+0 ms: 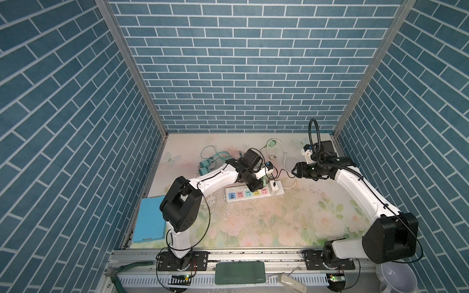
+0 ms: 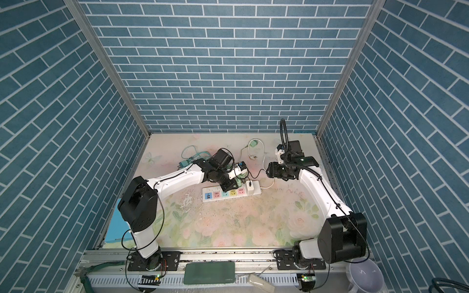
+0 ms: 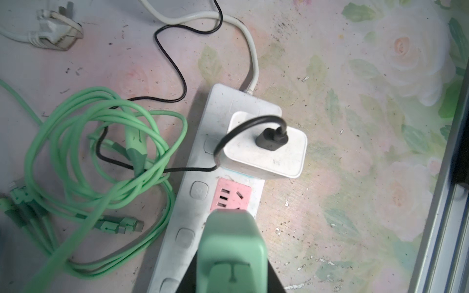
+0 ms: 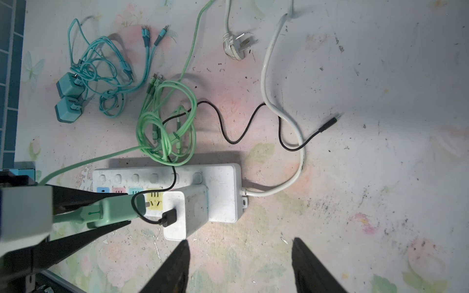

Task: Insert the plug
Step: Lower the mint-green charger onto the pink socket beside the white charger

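A mint-green plug [image 3: 232,243] with a green cable is clamped in my left gripper [image 3: 232,269], whose black fingers [image 3: 189,276] press on both its sides. It hangs over the white power strip [image 1: 229,200], right beside a pink socket [image 3: 229,195] and close to the yellow socket [image 4: 154,200]. Its prongs are hidden. In both top views the left gripper [image 2: 232,186] is above the strip's middle. A white adapter [image 4: 185,213] with a black cable sits in the strip's end socket. My right gripper [image 4: 239,253] is open and empty, off the strip's cord end [image 1: 295,172].
A coil of green cable [image 3: 101,142] lies behind the strip. Two teal chargers [image 4: 68,96] with tangled cables lie farther left. A loose white plug [image 4: 236,45], the strip's white cord [image 4: 281,106] and a black cable tip [image 4: 330,124] lie at the back. A blue box [image 1: 149,220] rests front left.
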Robot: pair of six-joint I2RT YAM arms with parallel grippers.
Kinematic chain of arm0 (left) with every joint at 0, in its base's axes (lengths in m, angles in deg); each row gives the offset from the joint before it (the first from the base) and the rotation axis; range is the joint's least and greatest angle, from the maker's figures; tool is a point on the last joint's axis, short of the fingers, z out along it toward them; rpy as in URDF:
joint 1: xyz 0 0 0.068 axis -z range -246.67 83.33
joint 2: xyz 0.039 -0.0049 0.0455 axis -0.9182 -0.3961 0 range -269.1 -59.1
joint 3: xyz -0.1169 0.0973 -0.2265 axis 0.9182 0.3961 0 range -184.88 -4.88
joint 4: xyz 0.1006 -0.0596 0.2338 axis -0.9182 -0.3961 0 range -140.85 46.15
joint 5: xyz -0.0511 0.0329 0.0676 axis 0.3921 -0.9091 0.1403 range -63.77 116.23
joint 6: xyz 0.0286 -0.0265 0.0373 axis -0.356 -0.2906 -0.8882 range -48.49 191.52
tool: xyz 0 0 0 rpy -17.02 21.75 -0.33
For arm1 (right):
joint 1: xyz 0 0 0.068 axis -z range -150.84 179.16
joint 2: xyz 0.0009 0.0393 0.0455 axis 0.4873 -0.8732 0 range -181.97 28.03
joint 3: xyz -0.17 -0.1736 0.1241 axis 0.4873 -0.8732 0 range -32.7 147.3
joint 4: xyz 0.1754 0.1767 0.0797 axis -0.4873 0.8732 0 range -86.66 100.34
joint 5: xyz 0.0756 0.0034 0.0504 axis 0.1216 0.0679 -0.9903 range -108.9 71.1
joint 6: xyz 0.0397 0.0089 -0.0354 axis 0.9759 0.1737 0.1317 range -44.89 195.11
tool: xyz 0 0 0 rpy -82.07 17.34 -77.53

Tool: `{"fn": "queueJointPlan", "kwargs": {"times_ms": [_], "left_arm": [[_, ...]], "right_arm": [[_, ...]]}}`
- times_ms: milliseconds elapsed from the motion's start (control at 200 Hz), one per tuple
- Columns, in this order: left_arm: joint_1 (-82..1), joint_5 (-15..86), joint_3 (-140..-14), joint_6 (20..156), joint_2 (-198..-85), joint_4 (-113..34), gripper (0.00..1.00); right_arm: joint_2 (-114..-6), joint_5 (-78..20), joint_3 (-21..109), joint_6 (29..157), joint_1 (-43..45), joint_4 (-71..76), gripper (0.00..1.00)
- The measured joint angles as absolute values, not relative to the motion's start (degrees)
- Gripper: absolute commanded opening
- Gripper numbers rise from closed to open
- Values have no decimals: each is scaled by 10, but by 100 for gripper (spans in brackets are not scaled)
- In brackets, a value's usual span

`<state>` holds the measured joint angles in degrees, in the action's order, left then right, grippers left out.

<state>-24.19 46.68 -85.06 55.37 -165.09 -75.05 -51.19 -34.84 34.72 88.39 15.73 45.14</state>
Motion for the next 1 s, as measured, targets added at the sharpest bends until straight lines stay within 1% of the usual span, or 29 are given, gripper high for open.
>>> {"fn": "queueJointPlan", "kwargs": {"times_ms": [595, 840, 1000], "left_arm": [[-236, 462, -899, 526, -1725, -748, 12], [-236, 453, -899, 523, -1729, -741, 12], [-236, 455, -883, 516, -1729, -710, 12]], "right_arm": [[-499, -326, 340, 884, 157, 456, 64], [-496, -322, 333, 884, 157, 458, 64], [-496, -321, 330, 884, 157, 459, 64]]}}
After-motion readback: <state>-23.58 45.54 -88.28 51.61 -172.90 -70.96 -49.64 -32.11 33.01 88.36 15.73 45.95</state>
